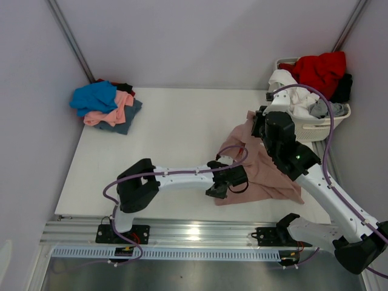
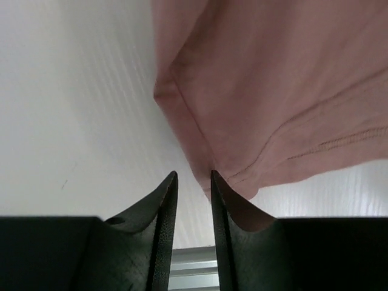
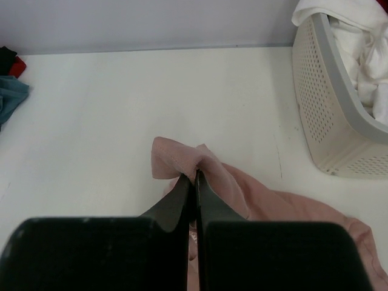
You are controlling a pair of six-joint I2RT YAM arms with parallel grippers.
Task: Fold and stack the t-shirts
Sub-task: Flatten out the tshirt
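Note:
A dusty-pink t-shirt [image 1: 267, 176] lies crumpled on the white table at the right. My right gripper [image 1: 256, 121] is shut on a bunched edge of it and holds that edge lifted; in the right wrist view the cloth [image 3: 182, 159] is pinched at the tips of the gripper [image 3: 195, 173]. My left gripper [image 1: 218, 191] is low at the shirt's near-left hem corner. In the left wrist view that gripper [image 2: 194, 174] stands open by a narrow gap with only table between the fingers. The pink hem corner [image 2: 236, 182] lies just by the right fingertip.
A pile of t-shirts, blue [image 1: 94, 97] over salmon [image 1: 112, 114] and slate [image 1: 127, 121], sits at the table's far left corner. A white slatted basket [image 1: 318, 130] at the far right holds red [image 1: 321, 70] and white clothes. The metal rail [image 1: 200, 233] runs along the near edge.

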